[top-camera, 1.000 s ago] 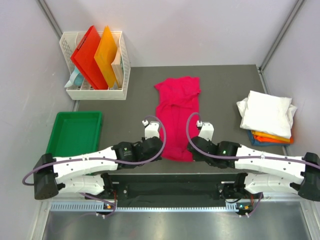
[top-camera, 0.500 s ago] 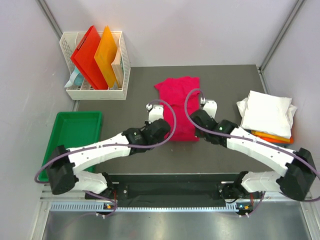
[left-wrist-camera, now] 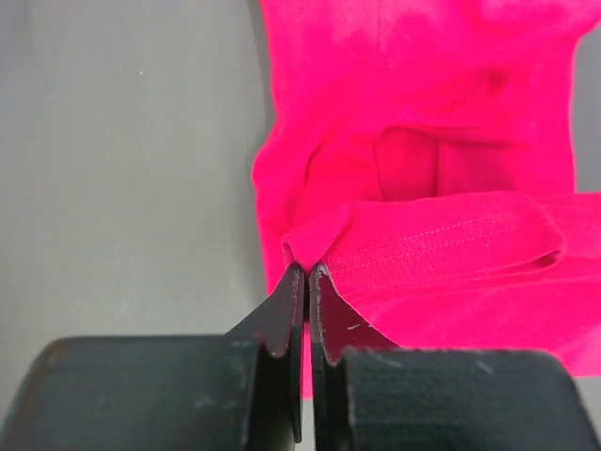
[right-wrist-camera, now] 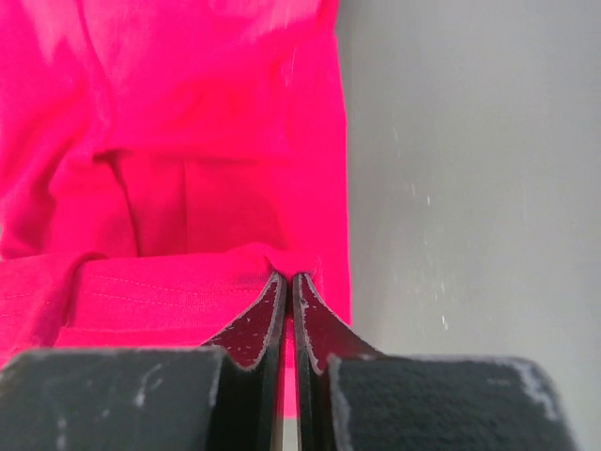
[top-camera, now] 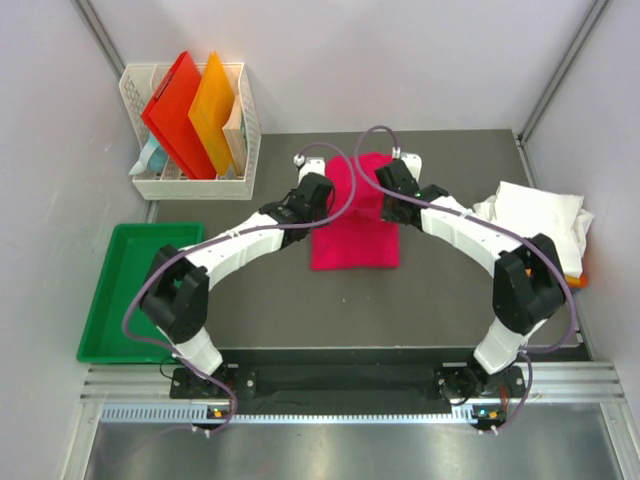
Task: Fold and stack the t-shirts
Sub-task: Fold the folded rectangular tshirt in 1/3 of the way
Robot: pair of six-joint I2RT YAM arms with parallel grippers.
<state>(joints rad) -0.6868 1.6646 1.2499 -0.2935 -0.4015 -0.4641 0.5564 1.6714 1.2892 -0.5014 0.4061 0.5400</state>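
A green tray [top-camera: 148, 290] sits at the far left, partly off the edge of the dark bench [top-camera: 270, 295]. Behind it stands a white basket [top-camera: 245, 150] holding a red folder [top-camera: 172, 110] and an orange folder [top-camera: 215, 110] upright.

The left claw [left-wrist-camera: 307, 270] is pinched tight on the left corner of the hem of the pink t-shirt [top-camera: 355, 245], with a small tuck of cloth squeezed between the fingertips. The shirt lies in the middle of the bench, doubled over on itself. Its near edge is a smooth fold, and the hem is lifted and carried over the far part of the shirt. Both wrist views show the stitched hem strung between the two claws above the lower layer. The right claw [right-wrist-camera: 286, 278] is likewise closed on the hem's right corner.

Well apart at the right edge lies a pile of folded shirts with a white t-shirt [top-camera: 535, 215] on top. A sliver of orange cloth [top-camera: 582, 279] shows beneath it.
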